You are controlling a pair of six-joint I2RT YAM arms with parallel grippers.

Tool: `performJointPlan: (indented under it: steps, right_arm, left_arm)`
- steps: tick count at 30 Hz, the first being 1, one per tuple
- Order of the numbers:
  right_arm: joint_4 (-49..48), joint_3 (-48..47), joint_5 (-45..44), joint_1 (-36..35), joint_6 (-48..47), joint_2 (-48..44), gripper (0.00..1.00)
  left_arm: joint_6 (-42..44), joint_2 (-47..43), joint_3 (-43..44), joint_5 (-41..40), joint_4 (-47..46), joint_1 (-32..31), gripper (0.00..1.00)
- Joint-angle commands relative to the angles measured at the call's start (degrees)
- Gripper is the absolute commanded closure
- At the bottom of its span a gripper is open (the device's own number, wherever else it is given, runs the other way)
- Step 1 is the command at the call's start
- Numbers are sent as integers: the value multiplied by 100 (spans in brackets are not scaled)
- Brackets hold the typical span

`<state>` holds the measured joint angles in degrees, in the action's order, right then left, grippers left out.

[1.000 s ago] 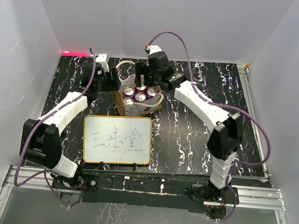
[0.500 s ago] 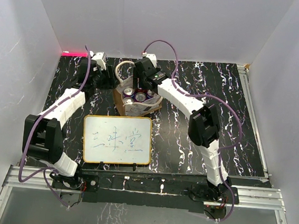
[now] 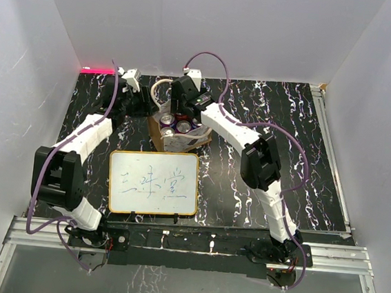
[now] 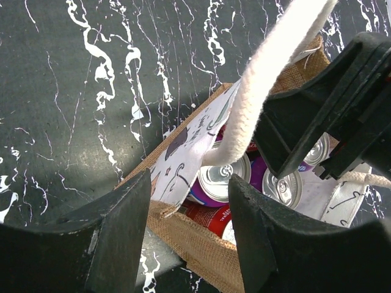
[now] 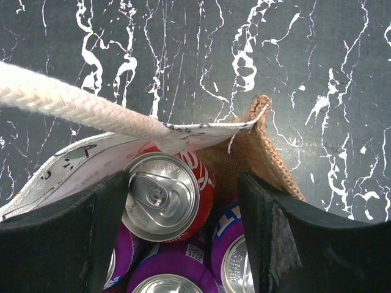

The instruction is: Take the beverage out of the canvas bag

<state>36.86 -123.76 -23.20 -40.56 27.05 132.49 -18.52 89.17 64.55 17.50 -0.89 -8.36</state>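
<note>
- canvas bag (image 3: 182,142): upper middle of the overhead view, standing on the black, white-veined table (image 3: 289,107). Its mouth is open. The tan woven wall and white printed lining show in both wrist views.
- cream handle (image 4: 269,67): thick braided rope that runs from the bag's rim up to the top right of the left wrist view. A second length crosses the upper left of the right wrist view.
- red can (image 5: 166,194): the beverage, upright inside the bag against the lining. Its silver top and pull tab face the camera, centre of the right wrist view.
- purple cans (image 5: 177,268): upright inside the bag, packed just beside the red can along the lower edge of the frame.
- right gripper (image 5: 182,183): over the bag's mouth, with the jaws spread wide. One finger stands on each side of the red can, and a gap shows on the right-hand side; it grips nothing.
- left gripper (image 4: 189,183): at the bag's left side, with the jaws spread wide. The bag's rim and lining lie in the gap between the fingers; it grips nothing.
- whiteboard (image 3: 154,183): orange-framed with blue writing, lying flat just below the bag in the overhead view.
</note>
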Motion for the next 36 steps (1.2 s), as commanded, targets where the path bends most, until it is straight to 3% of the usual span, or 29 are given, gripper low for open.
performJointPlan:
  steps: [1, 24, 29, 36]
  right_arm:
    - [220, -202, -372, -72, -103, 245, 28]
    - [133, -643, 34, -100, -220, -240, 22]
    - [220, -573, -345, -99, -200, -65, 21]
    - [561, -677, -598, -102, -264, 258, 34]
  left_arm:
    - [-20, -13, 220, 153, -57, 39, 49]
    - [-46, -8, 207, 230, -99, 93, 50]
    - [-55, -1, 211, 252, -98, 98, 50]
    - [-38, -3, 222, 220, -72, 98, 50]
